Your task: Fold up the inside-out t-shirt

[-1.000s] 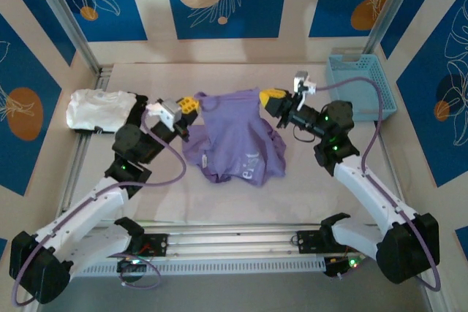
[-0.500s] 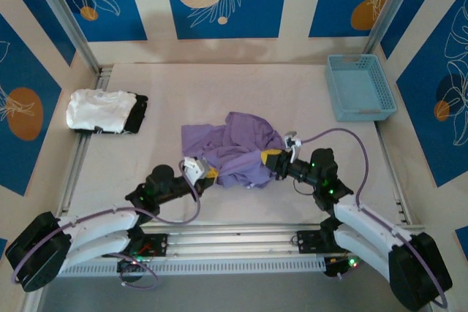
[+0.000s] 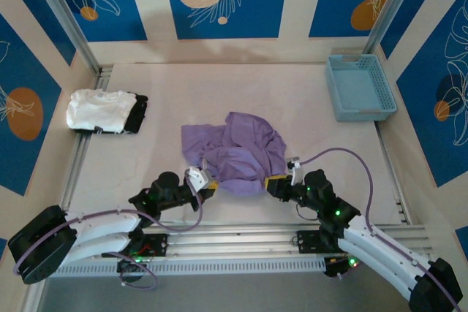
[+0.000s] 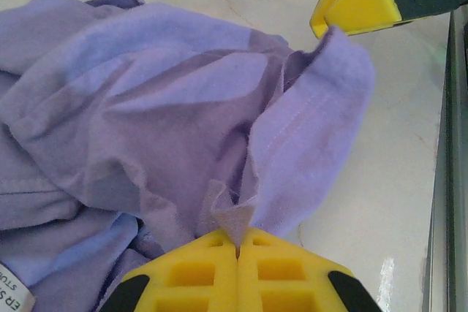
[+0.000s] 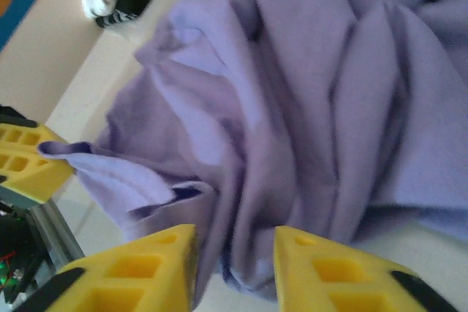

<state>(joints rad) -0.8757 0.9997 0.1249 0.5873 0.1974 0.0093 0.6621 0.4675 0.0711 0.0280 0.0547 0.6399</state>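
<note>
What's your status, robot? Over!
Left gripper shut on t-shirt edge. Right gripper open, near the cloth. Crumpled, not yet folded. White garment, basket well apart.

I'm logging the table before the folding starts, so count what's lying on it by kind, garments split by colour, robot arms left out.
lavender t-shirt: 1
folded white garment: 1
folded black garment: 1
light blue basket: 1
Total: 4
</note>
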